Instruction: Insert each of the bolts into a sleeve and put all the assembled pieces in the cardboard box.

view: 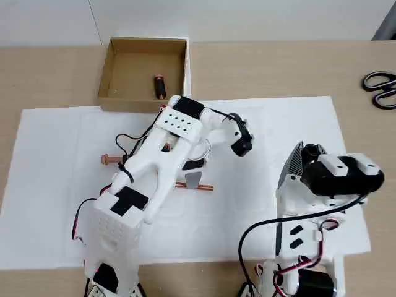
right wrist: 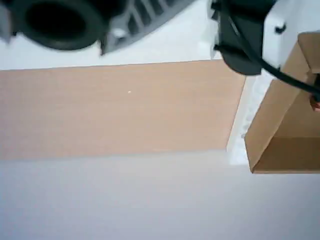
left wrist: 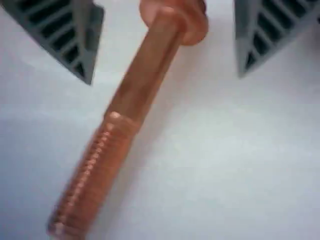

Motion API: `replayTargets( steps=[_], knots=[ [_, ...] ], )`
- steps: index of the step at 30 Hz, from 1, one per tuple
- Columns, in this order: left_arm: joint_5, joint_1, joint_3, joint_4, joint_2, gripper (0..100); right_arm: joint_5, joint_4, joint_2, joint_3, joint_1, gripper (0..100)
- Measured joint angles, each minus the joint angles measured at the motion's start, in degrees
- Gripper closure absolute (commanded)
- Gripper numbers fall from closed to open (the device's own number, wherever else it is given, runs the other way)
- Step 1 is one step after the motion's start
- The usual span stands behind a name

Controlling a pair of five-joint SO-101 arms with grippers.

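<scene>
high view: the cardboard box point(view: 106, 74) is sitting at the upper left of centre, with one assembled piece point(view: 159, 86) lying inside it. the left gripper point(view: 193, 180) is hanging over the middle of the white sheet point(view: 55, 185), right above a copper bolt point(view: 205, 187) that is lying flat on the sheet. a second bolt point(view: 112, 159) is lying further left, partly under the arm. at the lower right the right gripper point(view: 304, 158) is pointing toward the top of the frame and pinching a black sleeve point(view: 312, 150) clear of the sheet. scissors point(view: 380, 88) are resting at the right edge of the wooden table point(view: 278, 68).

left wrist view: what the arm is hiding from above is showing here. the two grey fingers point(left wrist: 75, 35) are standing spread wide, one on each side of the bolt's head, touching nothing, while the threaded end is running toward the lower left.

right wrist view: the sleeve's open bore is facing the camera at the upper left, against a grey finger point(right wrist: 137, 17). the box's wall is standing at the right edge.
</scene>
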Motion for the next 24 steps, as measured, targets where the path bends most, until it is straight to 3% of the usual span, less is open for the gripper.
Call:
replayTargets(
  steps=[3, 6, 24],
  knots=[
    [2.02, 0.0, -0.88, 0.0, 0.0, 82, 0.0, 0.0, 0.0, 0.0, 0.0, 99.5],
    [8.79, 0.0, -3.16, 0.0, 0.0, 82, 0.0, 0.0, 0.0, 0.0, 0.0, 99.5],
    [77.98, 1.14, -18.55, 0.18, 0.0, 82, 0.0, -0.09, 0.0, 1.49, 0.0, 99.5]
  ],
)
